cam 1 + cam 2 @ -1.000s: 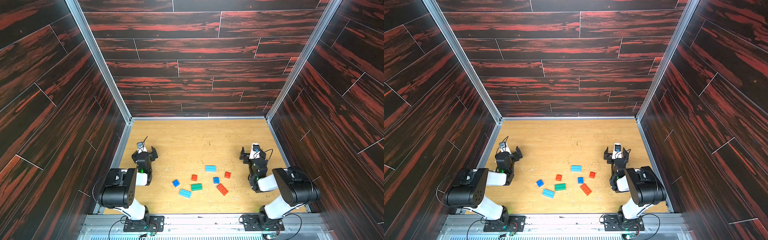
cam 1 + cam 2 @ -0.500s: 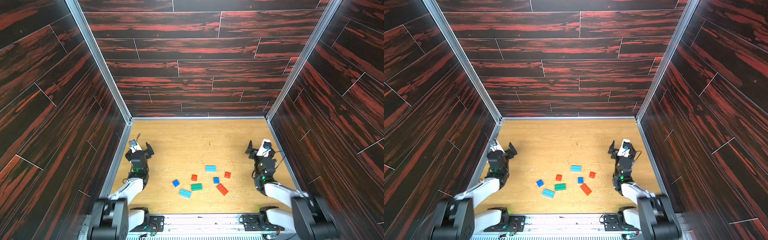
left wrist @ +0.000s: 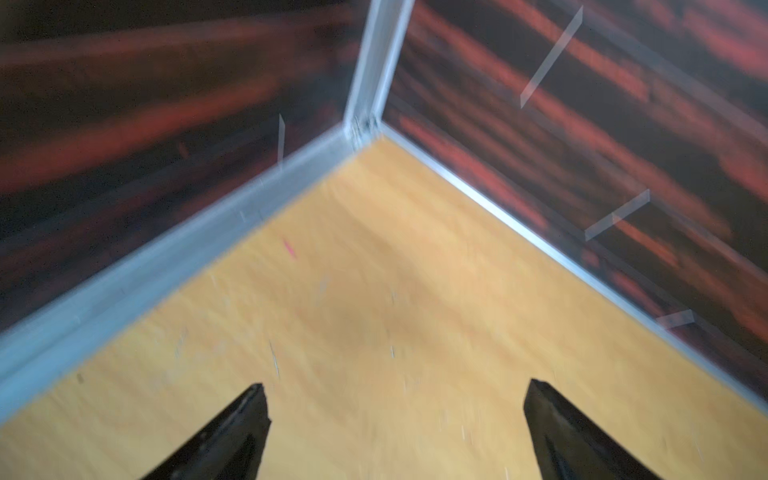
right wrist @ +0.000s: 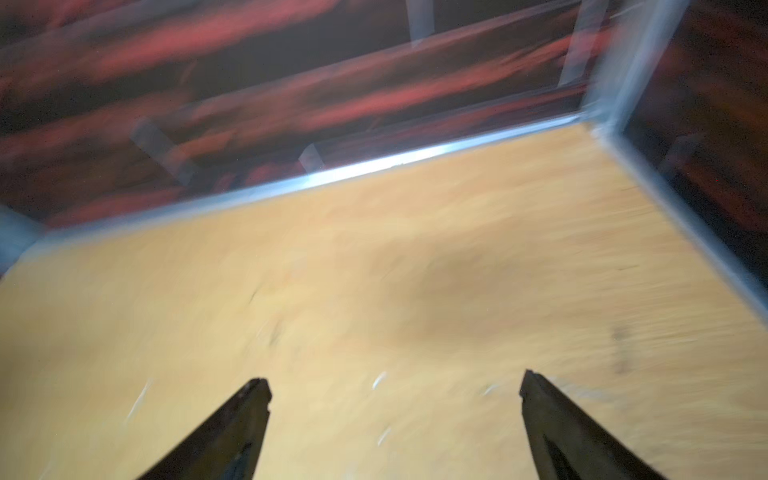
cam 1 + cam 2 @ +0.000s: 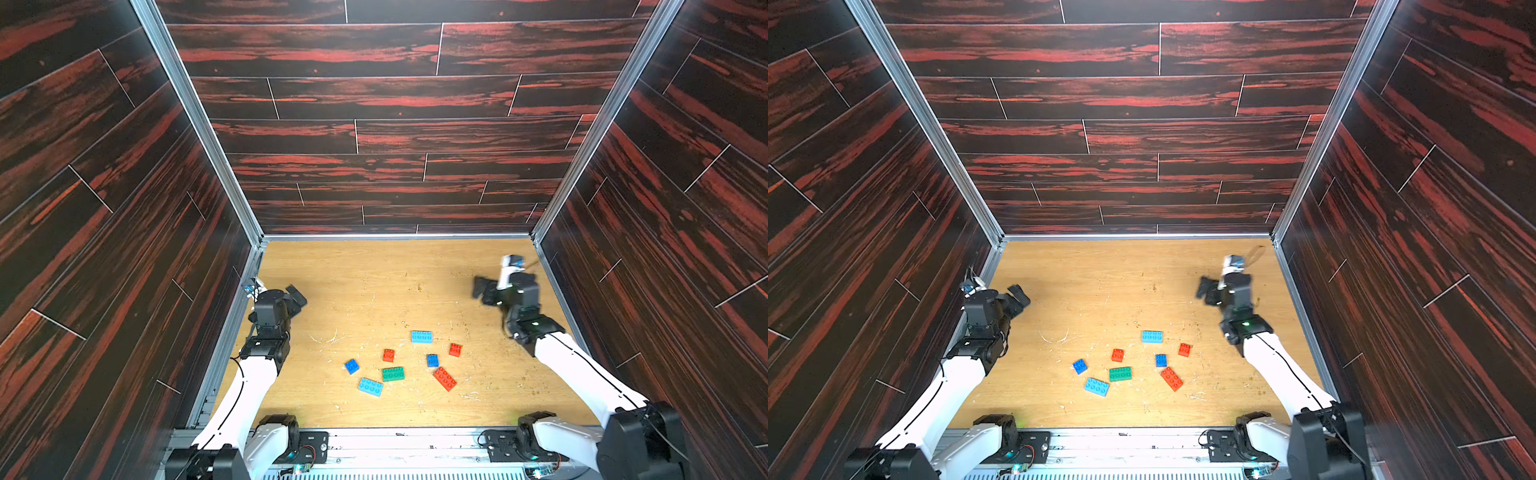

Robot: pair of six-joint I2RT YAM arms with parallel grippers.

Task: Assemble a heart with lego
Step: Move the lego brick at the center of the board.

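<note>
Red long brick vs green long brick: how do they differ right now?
Colour: the red long brick is red, the green long brick green. Pose: the red one lies diagonal to the front edge of the table, the green one nearly parallel to it. Place: the red one lies to the robot's right of the green one. Both are oblong, flat, studs up, loose.

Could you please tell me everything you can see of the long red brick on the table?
The long red brick is an oblong of glossy-looking plastic with two rows of studs on top. It lies flat, studs up, turned diagonally on the wooden table, toward the near edge. It is loose and joined to nothing. The small dark-blue square lies just beyond it and the green brick lies beside it, both apart from it. Only the table touches it.
</note>
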